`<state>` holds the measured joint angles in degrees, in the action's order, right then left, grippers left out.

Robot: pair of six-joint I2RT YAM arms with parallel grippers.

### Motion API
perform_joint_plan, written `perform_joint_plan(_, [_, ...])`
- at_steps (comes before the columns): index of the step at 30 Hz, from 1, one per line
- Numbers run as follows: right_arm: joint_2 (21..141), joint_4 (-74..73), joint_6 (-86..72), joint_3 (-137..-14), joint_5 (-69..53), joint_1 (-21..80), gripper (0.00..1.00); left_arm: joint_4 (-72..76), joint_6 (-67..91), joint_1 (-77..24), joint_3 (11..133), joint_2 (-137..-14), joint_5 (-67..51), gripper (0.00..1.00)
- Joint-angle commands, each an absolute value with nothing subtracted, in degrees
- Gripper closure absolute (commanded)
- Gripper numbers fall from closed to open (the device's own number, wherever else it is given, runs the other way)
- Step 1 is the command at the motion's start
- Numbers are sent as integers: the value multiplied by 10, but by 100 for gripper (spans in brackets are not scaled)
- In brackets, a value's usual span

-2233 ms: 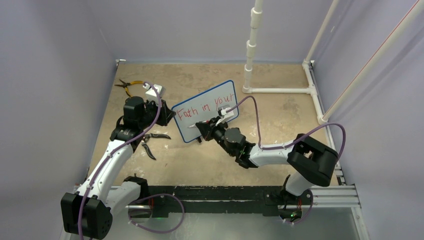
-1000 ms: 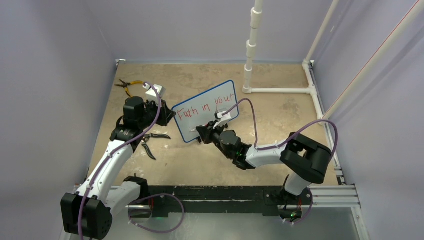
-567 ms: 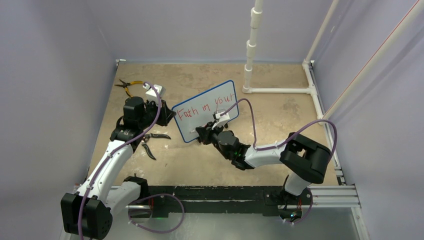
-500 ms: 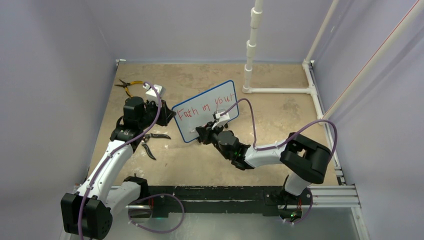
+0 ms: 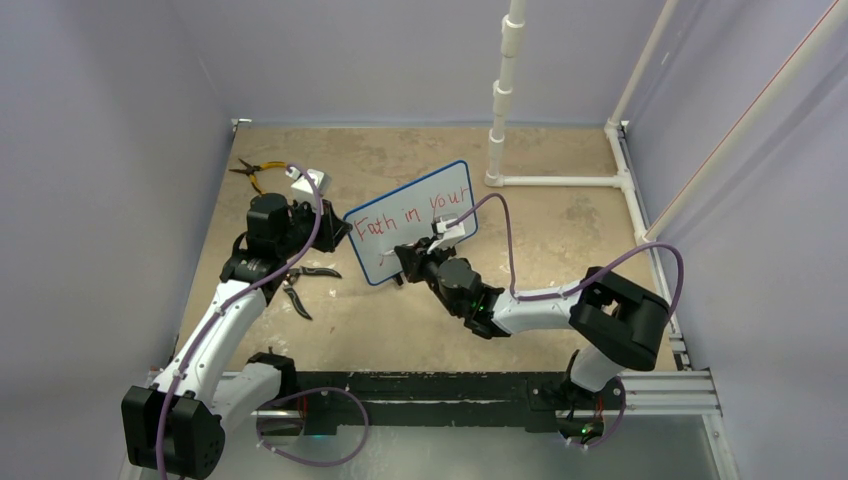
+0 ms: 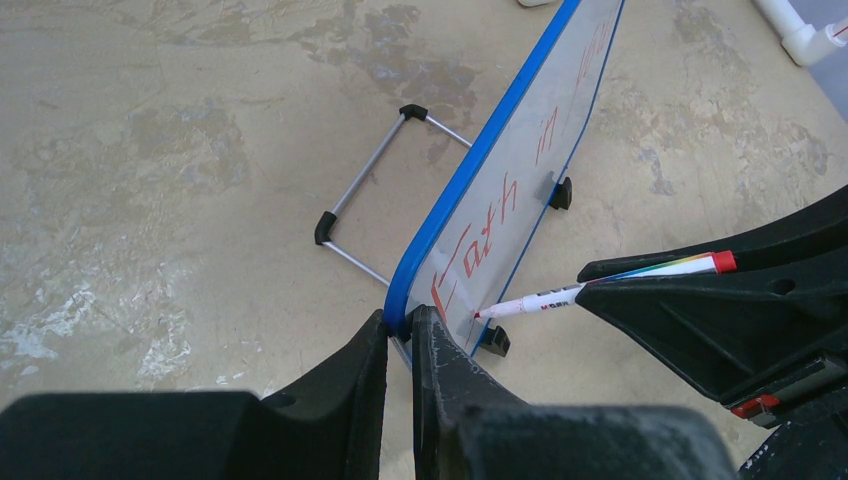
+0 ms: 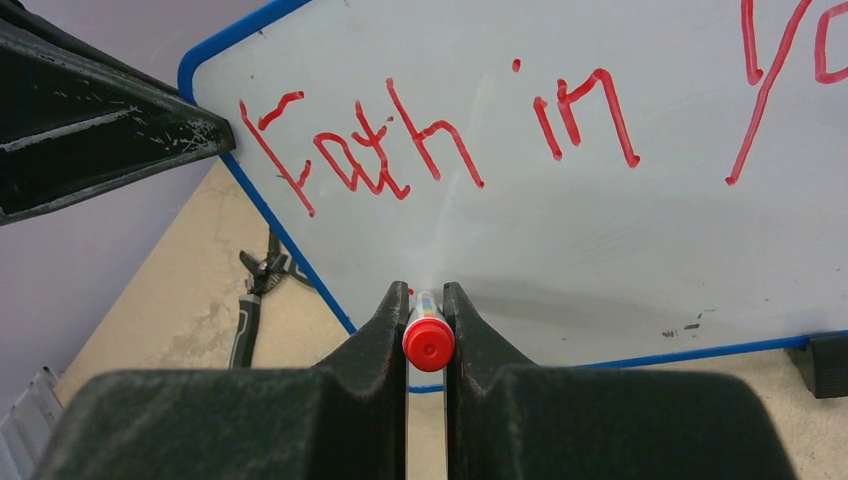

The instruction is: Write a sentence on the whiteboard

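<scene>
Three lavender walls enclose the mottled tan table; left hand pinches the whiteboard, right hand grips a marker.

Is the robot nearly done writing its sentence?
Not yet. Done: red words "Fath in your" across the top of the whiteboard. In hand: the left gripper clamps its edge; the right gripper holds the marker to the board below them. Left: the lower line, only just begun.

In the right wrist view the sentence ran off the right edge inside its third word. The tip of the marker was hidden there between the fingers of the right gripper. Overhead, that gripper covered part of the lower edge of the whiteboard.
</scene>
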<state>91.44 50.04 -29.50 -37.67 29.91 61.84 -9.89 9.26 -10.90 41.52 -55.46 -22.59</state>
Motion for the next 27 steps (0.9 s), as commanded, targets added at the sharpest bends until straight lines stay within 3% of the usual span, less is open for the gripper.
perform_joint_plan(1, [913, 498, -287, -399, 315, 617, 100, -98, 95, -110, 409, -553, -247, 100])
perform_joint_plan(27, [961, 469, -316, -380, 295, 628, 100, -98, 95, -110, 409, -552, -247, 100])
